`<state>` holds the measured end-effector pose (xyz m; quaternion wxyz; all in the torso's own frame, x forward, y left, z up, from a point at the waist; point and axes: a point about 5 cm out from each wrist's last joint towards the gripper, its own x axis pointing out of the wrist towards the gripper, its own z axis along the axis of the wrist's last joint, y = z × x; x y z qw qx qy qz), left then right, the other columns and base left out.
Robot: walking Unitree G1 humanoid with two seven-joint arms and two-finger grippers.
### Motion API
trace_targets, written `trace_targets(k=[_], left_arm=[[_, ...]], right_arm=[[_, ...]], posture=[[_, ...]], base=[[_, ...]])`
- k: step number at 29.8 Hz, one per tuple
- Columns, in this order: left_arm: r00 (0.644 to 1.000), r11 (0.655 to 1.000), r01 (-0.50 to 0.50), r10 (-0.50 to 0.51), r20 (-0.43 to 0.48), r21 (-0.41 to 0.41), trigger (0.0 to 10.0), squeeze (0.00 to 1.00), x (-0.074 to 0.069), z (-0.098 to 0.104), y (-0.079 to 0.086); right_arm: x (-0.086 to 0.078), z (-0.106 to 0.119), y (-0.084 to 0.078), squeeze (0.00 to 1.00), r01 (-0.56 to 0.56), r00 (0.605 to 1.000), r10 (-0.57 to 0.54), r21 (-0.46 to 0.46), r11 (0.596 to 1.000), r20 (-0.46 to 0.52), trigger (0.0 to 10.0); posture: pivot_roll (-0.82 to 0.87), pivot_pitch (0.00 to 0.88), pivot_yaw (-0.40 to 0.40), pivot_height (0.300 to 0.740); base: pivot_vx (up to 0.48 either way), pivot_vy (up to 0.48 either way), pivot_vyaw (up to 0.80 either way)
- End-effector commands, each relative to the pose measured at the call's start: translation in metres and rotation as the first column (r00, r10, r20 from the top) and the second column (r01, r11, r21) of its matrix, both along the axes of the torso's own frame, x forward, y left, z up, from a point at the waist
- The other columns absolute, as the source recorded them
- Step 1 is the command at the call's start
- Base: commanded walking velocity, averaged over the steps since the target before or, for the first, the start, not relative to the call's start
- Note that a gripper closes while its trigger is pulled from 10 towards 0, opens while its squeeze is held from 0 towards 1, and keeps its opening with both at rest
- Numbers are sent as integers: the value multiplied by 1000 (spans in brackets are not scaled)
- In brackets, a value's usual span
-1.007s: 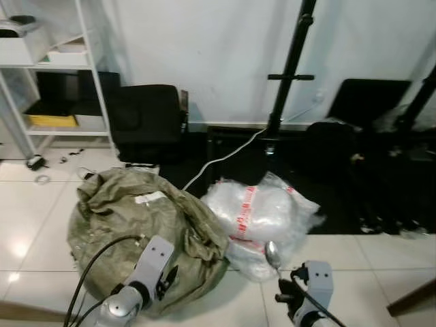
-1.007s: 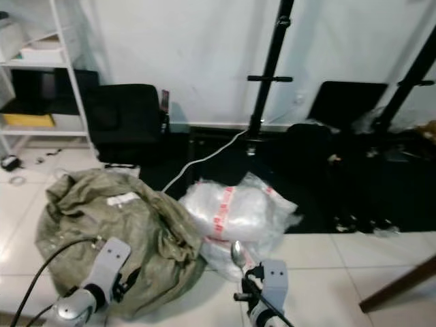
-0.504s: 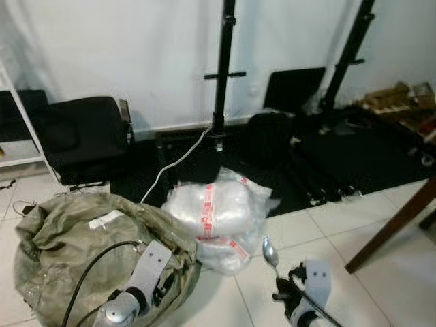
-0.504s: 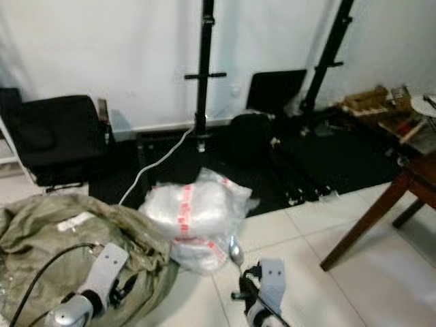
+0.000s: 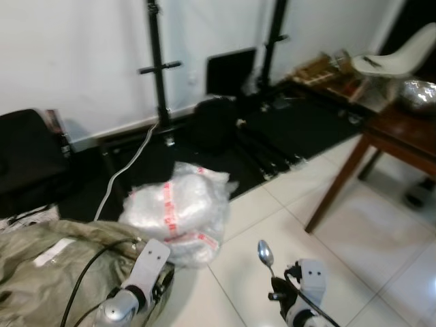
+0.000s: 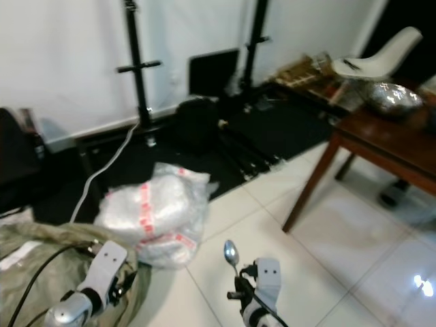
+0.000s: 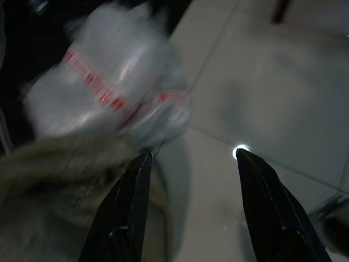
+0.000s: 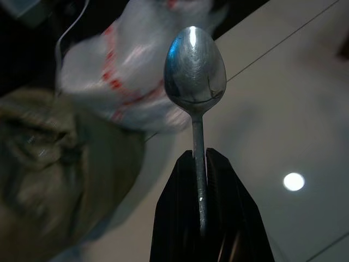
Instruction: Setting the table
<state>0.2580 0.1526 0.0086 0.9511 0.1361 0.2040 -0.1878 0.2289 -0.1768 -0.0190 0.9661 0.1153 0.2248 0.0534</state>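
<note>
Gripping the handle of a metal spoon, the right end effector has both black fingers clenched against the stem, so the bowl stands upright above the fingertips. In the head views the same spoon rises from the right end effector at the lower middle of the scene, above the white tiled floor.

The left end effector hangs low on the robot's left with its two fingers spread apart and nothing between them. In the left eye view it sits just above the edge of an olive fabric sack, with a black cable running along the arm.

Just beyond both end effectors lies a clear plastic bundle banded with red-printed tape, touching the sack on one side and resting on the tiles. A white cord trails past it toward the wall.

Farther out, on the robot's right, a dark wooden desk stands on the tiles, one leg slanting down to the floor. A shiny metal bowl rests on its top. Behind the desk stands a white chair.

Against the white wall at the far side stand two black stands, dark cases and other equipment on a black mat. These far items are blurred.
</note>
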Motion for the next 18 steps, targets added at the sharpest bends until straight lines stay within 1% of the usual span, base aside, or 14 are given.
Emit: trace_targets(k=[1, 18], left_arm=[[1000, 1000, -4, 5, -18, 2, 10000, 0, -5, -5, 3], [1000, 1000, 0, 0, -10, -13, 10000, 0, -5, -4, 2]], right_arm=[[-2, -2, 0, 0, 8, 1000, -8, 0, 1000, -7, 10000], [-2, -2, -2, 0, 5, 1000, -5, -4, 1000, -7, 10000]], posture=[[-79, 0, 76, 740], [-80, 0, 71, 740]], base=[[0, 0, -763], [0, 0, -766]])
